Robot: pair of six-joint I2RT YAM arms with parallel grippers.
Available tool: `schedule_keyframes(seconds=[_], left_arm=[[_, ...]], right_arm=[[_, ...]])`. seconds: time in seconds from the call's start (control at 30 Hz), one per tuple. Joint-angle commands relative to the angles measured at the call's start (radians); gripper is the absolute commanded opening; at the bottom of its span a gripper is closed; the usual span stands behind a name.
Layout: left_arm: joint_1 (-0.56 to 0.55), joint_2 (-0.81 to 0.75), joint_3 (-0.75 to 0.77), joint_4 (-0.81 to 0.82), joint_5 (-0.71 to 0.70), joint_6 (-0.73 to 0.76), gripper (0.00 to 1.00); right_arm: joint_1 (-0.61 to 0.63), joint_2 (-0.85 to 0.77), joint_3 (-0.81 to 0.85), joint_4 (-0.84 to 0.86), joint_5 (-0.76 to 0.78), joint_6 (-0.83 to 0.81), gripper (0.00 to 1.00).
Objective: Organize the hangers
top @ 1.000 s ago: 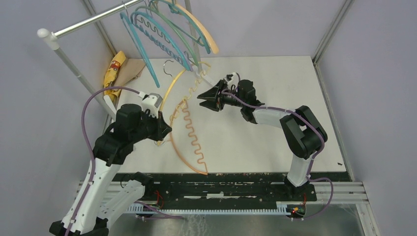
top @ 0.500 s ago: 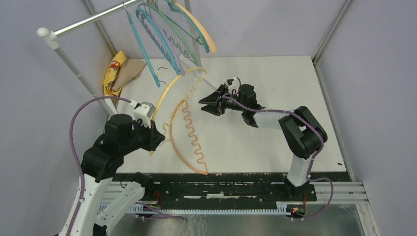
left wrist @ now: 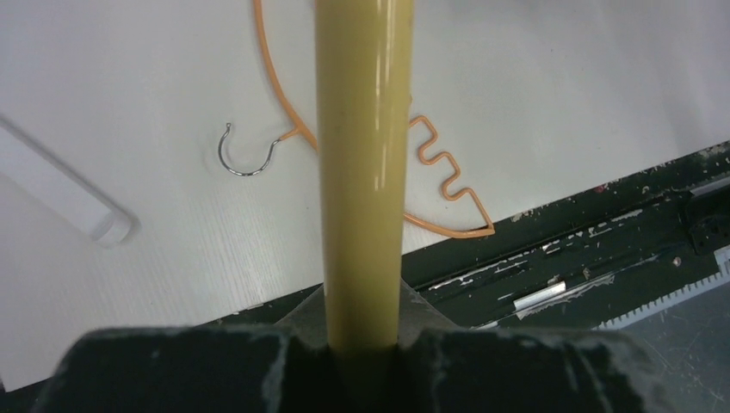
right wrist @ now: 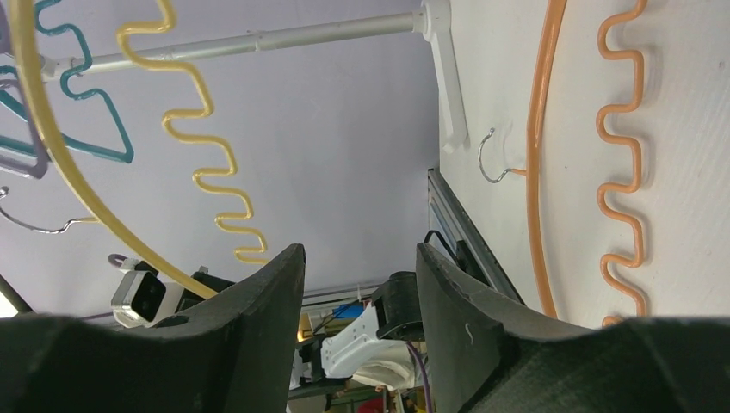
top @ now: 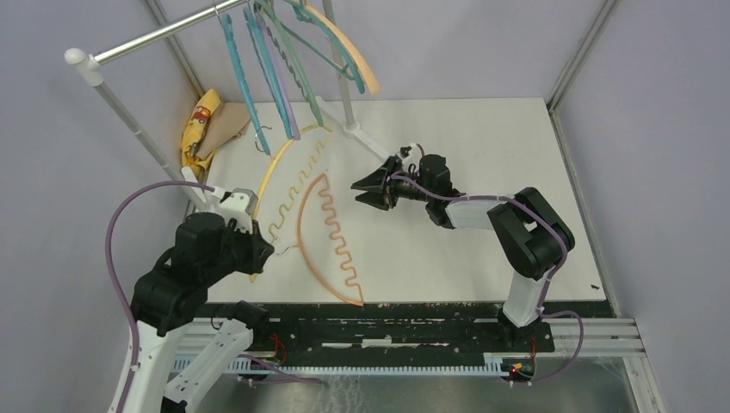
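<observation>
My left gripper (top: 265,251) is shut on one end of a yellow hanger (top: 277,168) and holds it raised, its metal hook (top: 261,142) near the rack. In the left wrist view the yellow bar (left wrist: 363,155) runs straight out of the closed jaws. An orange hanger (top: 327,228) lies flat on the table; it shows in the left wrist view (left wrist: 430,155) and the right wrist view (right wrist: 538,155). Several teal, blue, purple, green and orange hangers (top: 284,60) hang on the silver rack pole (top: 159,34). My right gripper (top: 361,189) is open and empty, to the right of both loose hangers.
A yellow and tan cloth (top: 207,125) lies at the table's back left corner. The rack's white foot (top: 366,142) slants across the table behind the right gripper, and its left pole (top: 129,116) rises beside my left arm. The dark front rail (top: 405,314) edges the table.
My left arm has pulled back and leftward, carrying the yellow hanger left and toward the front rail. The right gripper has shifted slightly right. The hung hangers have swung.
</observation>
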Motion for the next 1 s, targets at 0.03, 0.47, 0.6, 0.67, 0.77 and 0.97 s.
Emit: schedule_keyframes(seconds=[0.03,0.47,0.6,0.67,0.77,0.97], left_arm=[[0.0,-0.049,0.029,0.029,-0.099,-0.079,0.03],[0.0,-0.077,0.07,-0.102,-0.22,-0.127,0.03],[0.0,-0.08,0.057,-0.143,-0.225,-0.143,0.03],[0.0,-0.082,0.055,-0.169,-0.253,-0.155,0.03],[0.0,-0.087,0.063,-0.192,-0.295,-0.175,0.03],[0.0,-0.085,0.084,-0.222,-0.367,-0.21,0.03]], right_arm=[[-0.003,-0.049,0.001,0.065,-0.02,-0.015,0.58],[-0.003,-0.002,0.016,0.089,-0.032,0.002,0.57],[-0.003,0.012,0.015,0.101,-0.036,0.008,0.57],[-0.003,0.018,0.013,0.112,-0.037,0.014,0.57],[-0.003,0.023,0.01,0.123,-0.037,0.019,0.57],[-0.002,0.029,0.003,0.133,-0.042,0.021,0.57]])
